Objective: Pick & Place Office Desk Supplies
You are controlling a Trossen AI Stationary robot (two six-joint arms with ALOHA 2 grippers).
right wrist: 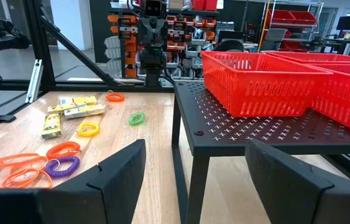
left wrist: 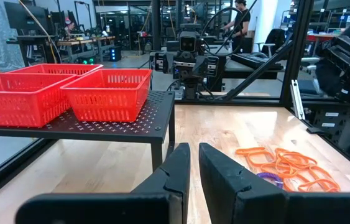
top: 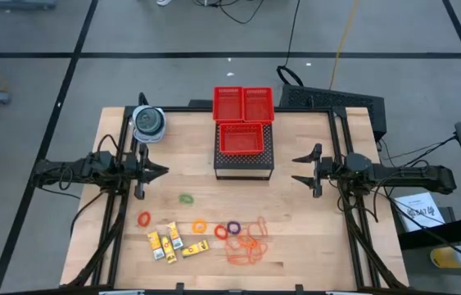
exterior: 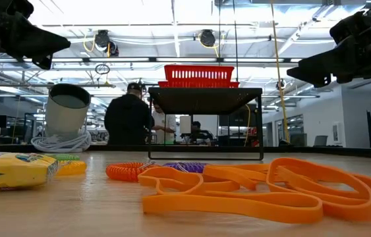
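Supplies all sit at the near edge: yellow packets [top: 173, 243] near-left, rubber bands [top: 246, 246] near-centre, purple ring [top: 233, 227] and orange ring [top: 200, 226] between, red ring [top: 144, 219] left, green ring [top: 186, 198] a bit farther in. My left gripper [top: 158, 171] hangs mid-table left, fingers nearly closed, empty; green ring lies near-right of it, closest pick. My right gripper [top: 300, 168] is wide open, empty, well apart from the bands. Baskets [top: 244, 119] far-centre.

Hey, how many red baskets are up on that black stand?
3. On the black stand: two side by side at the back, left and right, one in front. None looks hidden.
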